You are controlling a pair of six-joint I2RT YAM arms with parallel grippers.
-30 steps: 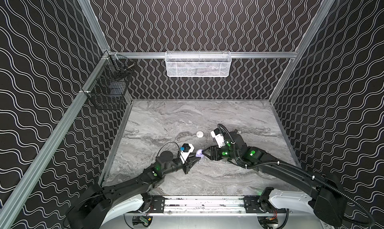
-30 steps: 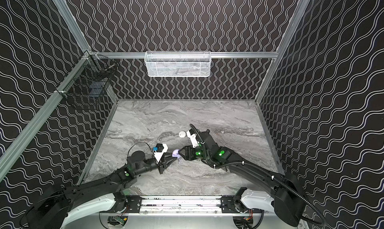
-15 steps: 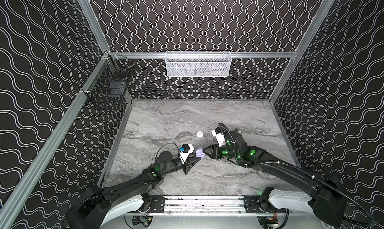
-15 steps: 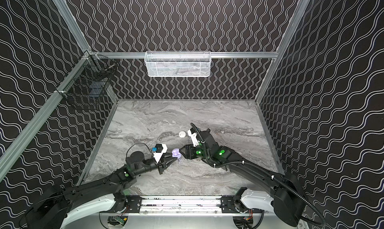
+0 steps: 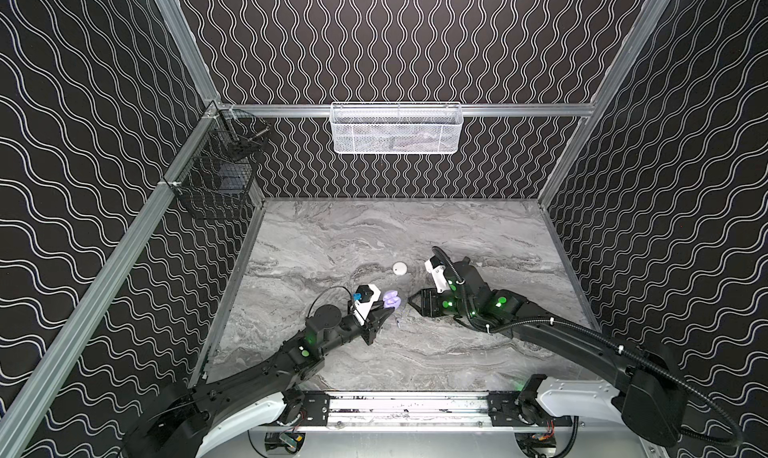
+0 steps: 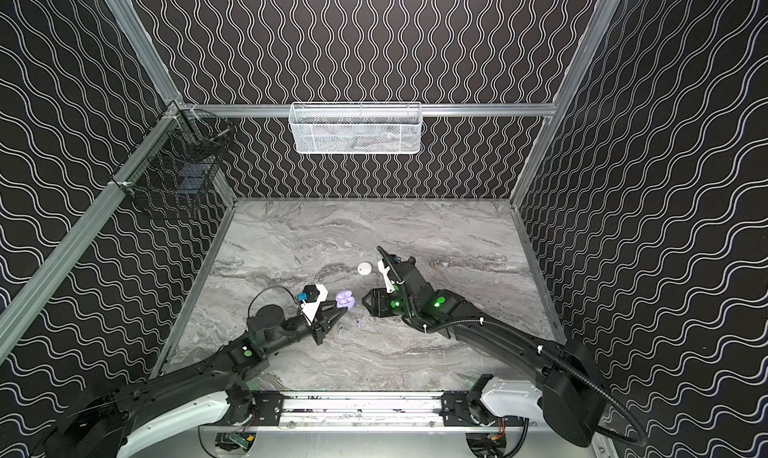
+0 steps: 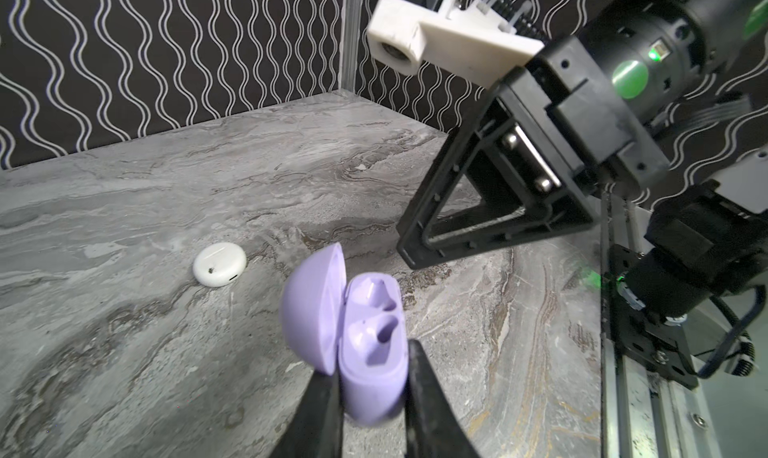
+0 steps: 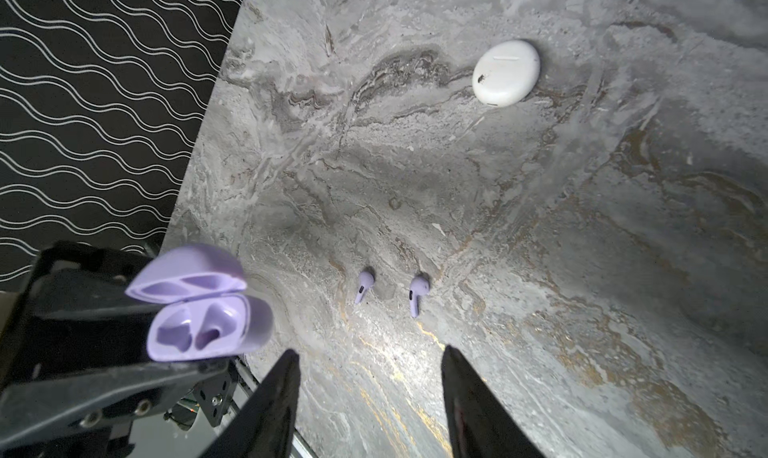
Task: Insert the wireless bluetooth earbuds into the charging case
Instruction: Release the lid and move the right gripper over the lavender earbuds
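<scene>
Left gripper (image 7: 372, 385): clamped on the base of the lavender charging case (image 7: 365, 343). The case looks lifted off the tabletop (image 8: 582, 268), lid flipped open.
Case sockets: both empty, nothing seated yet!
Right gripper (image 8: 370, 352): jaws parted with nothing between them, hanging just beside the case and angled down at the tabletop.
Lavender earbuds: one (image 8: 364, 285) and its mate (image 8: 417, 295) lie side by side on the tabletop, not touching each other. They're right ahead of the right gripper's jaws, and neither gripper is touching them.
White charging case (image 8: 506, 72): shut, farther back on the tabletop, well apart from both arms. No white earbuds in sight; can't tell if they're inside.
Progress: early, I'd say. The lavender case is open and presented, so that part's done.
Left to do: pick up each lavender earbud, seat both in the sockets, and likely deal with the white case too.
</scene>
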